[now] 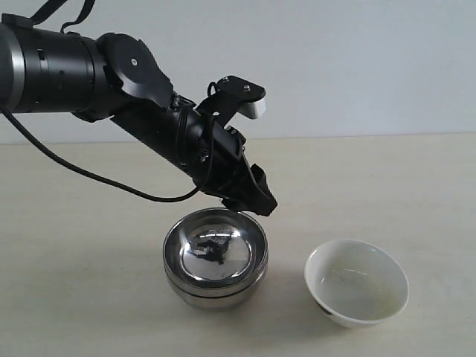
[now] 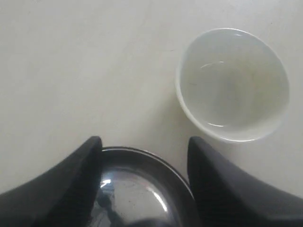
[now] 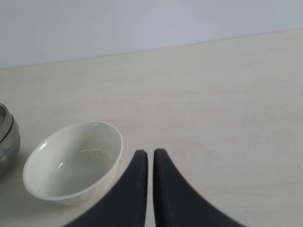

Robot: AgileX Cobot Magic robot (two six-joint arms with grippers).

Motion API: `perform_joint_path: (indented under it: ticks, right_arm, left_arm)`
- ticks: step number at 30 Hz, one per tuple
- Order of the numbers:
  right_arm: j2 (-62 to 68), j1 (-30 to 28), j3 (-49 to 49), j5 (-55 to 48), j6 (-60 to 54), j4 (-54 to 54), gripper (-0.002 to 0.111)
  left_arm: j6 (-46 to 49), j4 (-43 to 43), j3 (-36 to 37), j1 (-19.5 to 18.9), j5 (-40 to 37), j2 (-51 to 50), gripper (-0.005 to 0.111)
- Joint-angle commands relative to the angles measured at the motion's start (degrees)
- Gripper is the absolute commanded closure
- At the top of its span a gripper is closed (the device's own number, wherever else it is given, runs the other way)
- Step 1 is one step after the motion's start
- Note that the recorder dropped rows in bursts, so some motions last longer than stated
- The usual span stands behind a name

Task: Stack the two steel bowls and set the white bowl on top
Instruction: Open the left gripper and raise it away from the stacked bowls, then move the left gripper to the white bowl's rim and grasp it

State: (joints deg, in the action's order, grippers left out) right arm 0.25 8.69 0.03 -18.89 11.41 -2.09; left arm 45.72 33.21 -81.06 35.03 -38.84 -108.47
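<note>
The left end effector (image 1: 254, 199), spread empty over the rim of the nested steel bowls (image 1: 215, 256), could clip and shift them reaching for the white bowl (image 1: 356, 282) just beside them on the bench (image 1: 89, 297); the right end effector (image 3: 150, 156) is clenched, empty.

left arm (image 1: 167, 123) slanting down, left jaws half open | right jaws nearly together

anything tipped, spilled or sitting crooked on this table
Nothing stands out. The two steel bowls sit nested with rims about level, and the white bowl stands upright and empty beside them, not touching. The dark patch in the top one looks like a reflection of the left gripper above, not a spill.
</note>
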Motion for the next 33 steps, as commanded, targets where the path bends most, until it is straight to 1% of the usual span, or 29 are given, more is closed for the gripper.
perform_joint_path:
  ticks: [1,9,13,19,21,25,30,33]
  right_arm:
    - [-0.25,-0.16,-0.03,0.42,0.15,-0.01,0.108]
    - [-0.25,-0.16,-0.03,0.42,0.15,-0.01,0.108]
    - [-0.25,-0.16,-0.03,0.42,0.15,-0.01,0.108]
    - [-0.25,-0.16,-0.03,0.42,0.15,-0.01,0.108]
    - [-0.25,-0.16,-0.03,0.42,0.15,-0.01,0.108]
    - [-0.25,-0.16,-0.03,0.42,0.15,-0.01,0.108]
    - [-0.25,-0.16,-0.03,0.42,0.15,-0.01,0.108]
    - [-0.25,-0.16,-0.03,0.42,0.15,-0.01,0.108]
  left_arm:
    - [0.53,-0.49,-0.30,2.10,2.95,0.13,0.056]
    - [0.79,-5.22,-0.30,4.27,6.63,0.13,0.056]
    - [3.36,-5.22,-0.30,4.29,7.87,0.03,0.056]
    - [4.03,-5.77,-0.30,4.29,9.67,-2.51,0.050]
    - [5.24,-5.77,-0.30,4.50,10.49,-3.89,0.050]
    - [6.79,-5.65,-0.43,6.45,13.52,-6.18,0.050]
    - [5.61,-4.98,-5.90,9.68,12.80,-9.46,0.050]
    - [5.50,-4.73,-9.14,11.01,12.02,-11.59,0.050]
